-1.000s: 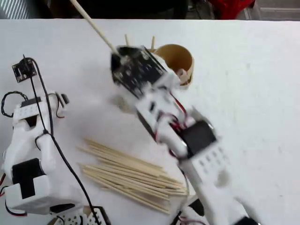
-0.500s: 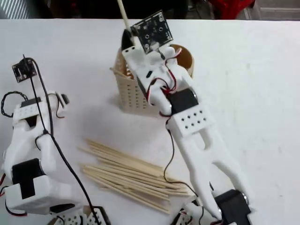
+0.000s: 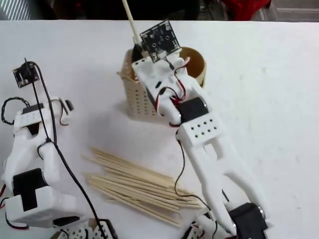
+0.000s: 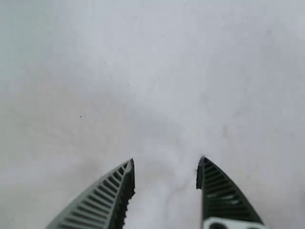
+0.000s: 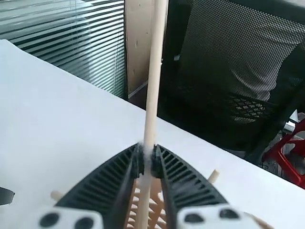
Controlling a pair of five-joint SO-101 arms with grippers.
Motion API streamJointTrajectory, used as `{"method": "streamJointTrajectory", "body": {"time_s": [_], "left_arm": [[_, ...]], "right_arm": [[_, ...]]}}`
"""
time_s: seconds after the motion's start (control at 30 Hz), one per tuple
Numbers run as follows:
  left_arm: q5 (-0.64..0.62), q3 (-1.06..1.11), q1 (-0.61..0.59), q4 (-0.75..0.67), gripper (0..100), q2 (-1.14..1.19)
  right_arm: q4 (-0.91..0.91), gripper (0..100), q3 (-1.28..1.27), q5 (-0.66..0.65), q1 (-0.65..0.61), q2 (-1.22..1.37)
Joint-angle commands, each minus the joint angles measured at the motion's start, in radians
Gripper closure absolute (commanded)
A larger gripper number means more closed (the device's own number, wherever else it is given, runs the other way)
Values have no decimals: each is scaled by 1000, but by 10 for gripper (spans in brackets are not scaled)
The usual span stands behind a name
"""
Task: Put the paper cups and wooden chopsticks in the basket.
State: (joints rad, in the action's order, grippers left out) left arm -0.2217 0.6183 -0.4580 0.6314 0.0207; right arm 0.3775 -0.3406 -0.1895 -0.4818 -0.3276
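In the high view, a cream perforated plastic basket (image 3: 135,97) stands on the white table (image 3: 269,74). A brown paper cup (image 3: 195,60) sits at one end of it, though the arm hides whether it is inside. The right gripper (image 3: 136,48) hangs over the basket, pinching one pale wooden chopstick (image 3: 130,20) upright. A loose pile of wooden chopsticks (image 3: 139,186) lies on the table nearer the arm bases.

In the left wrist view, the left gripper (image 4: 164,167) has its jaws apart, holding nothing, above bare table.

In the right wrist view, the right gripper (image 5: 147,155) is clamped on the upright chopstick (image 5: 155,71). The basket lattice (image 5: 151,210) shows below it, with stick ends (image 5: 213,176) poking up.
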Motion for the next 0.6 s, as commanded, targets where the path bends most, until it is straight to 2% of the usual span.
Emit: {"method": "streamJointTrajectory", "body": {"time_s": [0.0, 0.1, 0.27, 0.37, 0.47, 0.57], "left_arm": [[-17, -5, 2, -15, 776, -2], [-17, -5, 2, -15, 776, -2], [-17, -5, 2, -15, 776, -2], [-17, -5, 2, -14, 776, -4], [-17, -3, 2, -9, 777, -4], [-17, -3, 2, -9, 777, -4]], "right_arm": [[7, 884, 2, 5, 7, -91], [97, 824, 5, 2, 4, -128], [254, 863, 0, -2, 7, -203], [506, 890, 0, -2, 12, -269], [802, 863, -11, -8, 7, -343], [946, 813, -63, -107, -35, -389]]}}
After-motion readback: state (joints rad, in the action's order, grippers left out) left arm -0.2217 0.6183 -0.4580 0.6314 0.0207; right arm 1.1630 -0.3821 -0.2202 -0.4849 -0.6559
